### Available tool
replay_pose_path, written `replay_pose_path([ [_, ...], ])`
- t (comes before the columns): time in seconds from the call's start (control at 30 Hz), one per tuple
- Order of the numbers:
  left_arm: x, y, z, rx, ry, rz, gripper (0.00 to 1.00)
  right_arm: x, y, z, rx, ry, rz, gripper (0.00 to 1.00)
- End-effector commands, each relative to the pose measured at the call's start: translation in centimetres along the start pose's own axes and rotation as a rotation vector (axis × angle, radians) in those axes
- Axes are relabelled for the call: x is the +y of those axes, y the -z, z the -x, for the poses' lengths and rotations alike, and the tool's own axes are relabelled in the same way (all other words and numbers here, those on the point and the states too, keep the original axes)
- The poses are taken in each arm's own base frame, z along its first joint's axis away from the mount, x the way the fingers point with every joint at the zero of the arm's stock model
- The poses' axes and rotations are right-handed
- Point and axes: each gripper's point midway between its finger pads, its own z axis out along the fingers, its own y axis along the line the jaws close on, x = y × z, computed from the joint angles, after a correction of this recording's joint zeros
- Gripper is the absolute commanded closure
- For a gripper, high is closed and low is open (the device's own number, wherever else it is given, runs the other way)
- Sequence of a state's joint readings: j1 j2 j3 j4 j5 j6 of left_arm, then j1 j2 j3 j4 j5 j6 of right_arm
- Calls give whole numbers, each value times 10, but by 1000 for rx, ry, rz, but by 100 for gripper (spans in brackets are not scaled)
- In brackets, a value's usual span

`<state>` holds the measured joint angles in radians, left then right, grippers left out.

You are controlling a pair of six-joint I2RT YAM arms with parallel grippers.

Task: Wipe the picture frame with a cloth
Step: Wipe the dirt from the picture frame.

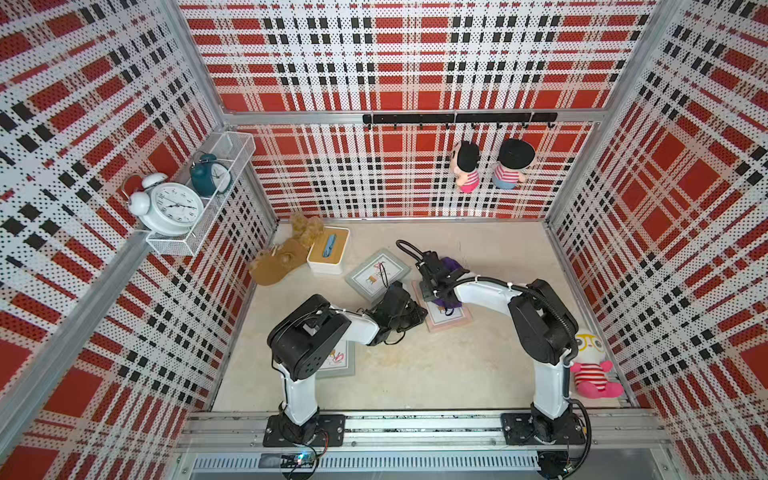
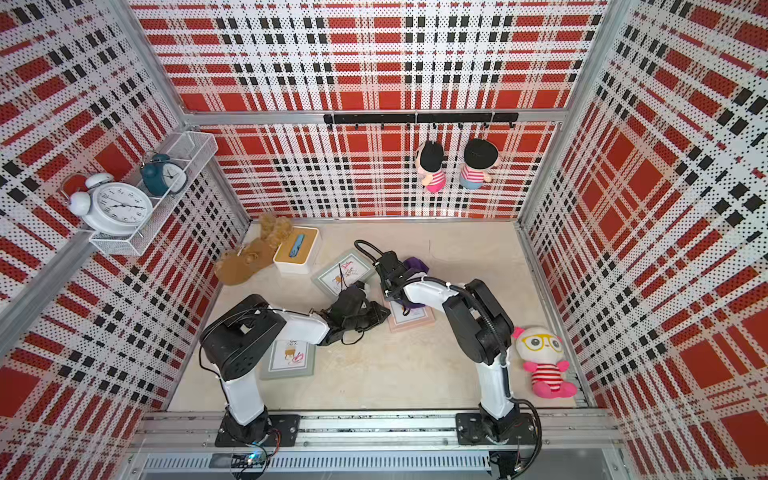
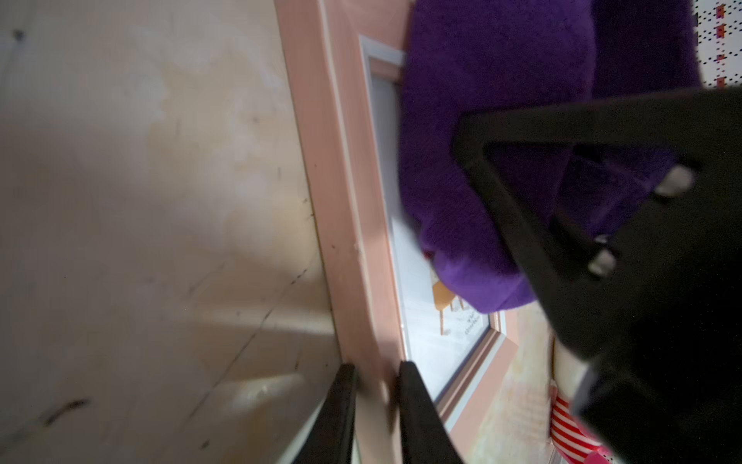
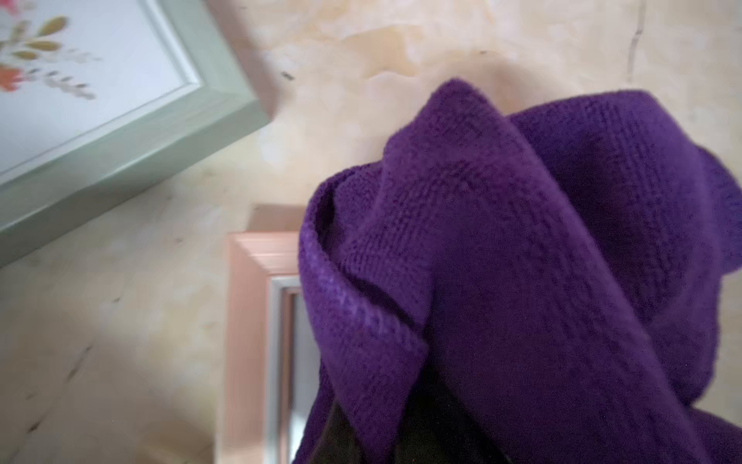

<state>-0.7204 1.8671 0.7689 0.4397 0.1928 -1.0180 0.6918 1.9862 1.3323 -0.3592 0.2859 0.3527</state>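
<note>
1. picture frame (image 1: 451, 320): rectangular, salmon-pink moulding, pale inner lip, glazed white print with a small orange chair. Flat on the beige table (image 1: 415, 374).

2. cloth (image 4: 522, 281): deep purple, fleecy weave, bunched into thick rounded folds.

3. left arm (image 1: 361, 326): elbow raised, forearm stretched forward and inward, wrist low over the table.

4. right arm (image 1: 486, 293): elbow raised, forearm angled inward toward the left arm, wrist tipped down over the frame.

5. left gripper (image 3: 377, 367): jaws narrowed to a pinch on the frame's pink side rail, one finger (image 3: 341, 401) on the outer edge, the other on the glass side. Rest of the frame running away ahead of the jaws.

6. right gripper (image 4: 417, 438): fingertips buried in purple folds, jaws pressed together on the cloth. Fabric draped over and around them, hanging ahead onto the glass. Bunch near the left jaws, off to their glass side, apart from them.
</note>
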Motion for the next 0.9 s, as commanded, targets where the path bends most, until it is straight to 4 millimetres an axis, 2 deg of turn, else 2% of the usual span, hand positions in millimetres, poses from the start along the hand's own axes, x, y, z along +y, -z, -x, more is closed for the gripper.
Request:
replay_pose_path([
  [0.0, 58, 2, -42, 124, 28, 188, 79, 32, 1, -47, 123, 5, 186, 98],
  [0.03, 60, 2, -42, 125, 29, 191, 79, 17, -1, -47, 124, -31, 159, 98],
  [0.13, 62, 3, -43, 130, 26, 192, 79, -50, -6, -46, 131, -106, -32, 99],
  [0.17, 61, 3, -43, 131, 24, 190, 79, -67, -6, -45, 127, -97, -106, 99],
  [0.2, 61, 3, -44, 131, 23, 192, 79, -77, -5, -44, 128, -89, -144, 99],
  [0.23, 61, 3, -43, 130, 23, 190, 79, -78, -6, -43, 132, -78, -158, 99],
  [0.27, 60, 3, -43, 130, 24, 189, 79, -71, -7, -43, 138, -65, -138, 99],
  [0.3, 60, 2, -43, 129, 24, 187, 79, -61, -8, -42, 138, -50, -111, 99],
  [0.43, 61, 2, -42, 125, 27, 190, 80, 6, 1, -39, 105, 72, -15, 99],
  [0.5, 62, 3, -42, 124, 28, 195, 79, 19, 4, -40, 105, 76, 36, 98],
  [0.57, 63, 3, -43, 125, 27, 196, 79, 8, 4, -38, 97, 38, 46, 98],
  [0.7, 64, 4, -44, 126, 25, 198, 80, -63, -7, -44, 137, -41, -148, 99],
  [0.73, 64, 3, -43, 123, 23, 196, 80, -75, -8, -45, 141, -40, -193, 100],
  [0.8, 63, 3, -44, 124, 24, 195, 80, -74, -8, -46, 151, -10, -218, 100],
  [0.87, 64, 3, -44, 125, 24, 195, 80, -47, -4, -45, 143, 37, -166, 100],
])
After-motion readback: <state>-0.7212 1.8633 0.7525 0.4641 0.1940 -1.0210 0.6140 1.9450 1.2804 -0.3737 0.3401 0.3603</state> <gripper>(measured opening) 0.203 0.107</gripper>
